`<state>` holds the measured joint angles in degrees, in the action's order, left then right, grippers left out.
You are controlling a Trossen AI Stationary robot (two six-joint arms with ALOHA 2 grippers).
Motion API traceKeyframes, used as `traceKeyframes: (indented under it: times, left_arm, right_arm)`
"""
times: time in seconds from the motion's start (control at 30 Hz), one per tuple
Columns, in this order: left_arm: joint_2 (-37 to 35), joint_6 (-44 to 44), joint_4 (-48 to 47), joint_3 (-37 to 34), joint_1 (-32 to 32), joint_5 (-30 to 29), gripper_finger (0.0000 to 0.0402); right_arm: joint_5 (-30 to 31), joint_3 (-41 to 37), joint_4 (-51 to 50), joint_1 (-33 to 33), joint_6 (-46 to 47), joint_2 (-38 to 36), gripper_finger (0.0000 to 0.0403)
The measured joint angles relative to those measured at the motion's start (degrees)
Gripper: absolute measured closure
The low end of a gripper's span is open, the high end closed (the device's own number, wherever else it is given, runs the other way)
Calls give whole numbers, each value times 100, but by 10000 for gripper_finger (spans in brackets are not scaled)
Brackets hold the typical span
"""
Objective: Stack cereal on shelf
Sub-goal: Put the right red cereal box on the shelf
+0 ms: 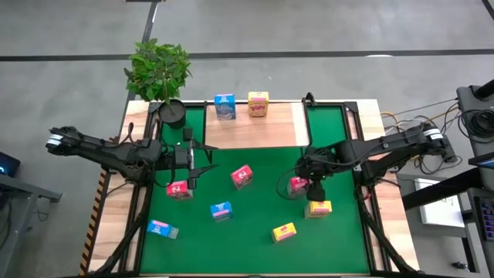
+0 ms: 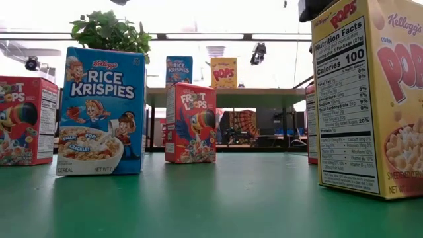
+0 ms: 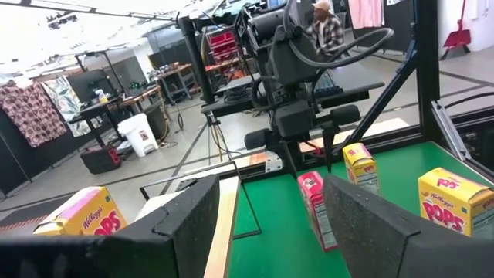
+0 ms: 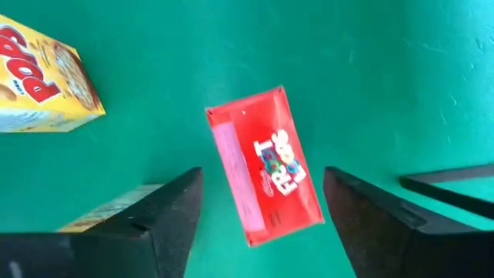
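The shelf (image 1: 255, 127) stands at the table's far side with a blue cereal box (image 1: 225, 106) and a yellow one (image 1: 258, 103) upright on its board. Several more cereal boxes lie scattered over the green mat. My right gripper (image 4: 262, 176) hangs open, slanting down over a red box (image 4: 266, 166), one finger on either side of it with a gap to each. That red box (image 3: 312, 205) stands on the mat. My left gripper (image 1: 207, 157) is open and level over the mat's left part, with nothing between its fingers.
On the mat are two more red boxes (image 1: 241, 176) (image 1: 179, 189), two blue ones (image 1: 221, 210) (image 1: 163, 228) and two yellow ones (image 1: 318, 208) (image 1: 283, 232); one yellow stands close beside my right gripper. A potted plant (image 1: 158, 73) sits at the far left corner.
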<state>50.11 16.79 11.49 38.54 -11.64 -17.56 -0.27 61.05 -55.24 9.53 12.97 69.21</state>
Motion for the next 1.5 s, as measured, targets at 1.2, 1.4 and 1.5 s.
traceKeyframes:
  times: [1.2,1.4,1.5]
  left_arm:
    - [22,29,2,0,0,-2,187]
    - [28,29,2,0,0,-2,187]
    - [28,29,0,0,0,-2,187]
  right_arm:
    - [38,-568,677,-1,-66,45,187]
    - [41,-607,754,-1,-9,276,187]
    - [37,-607,758,-1,-42,412,187]
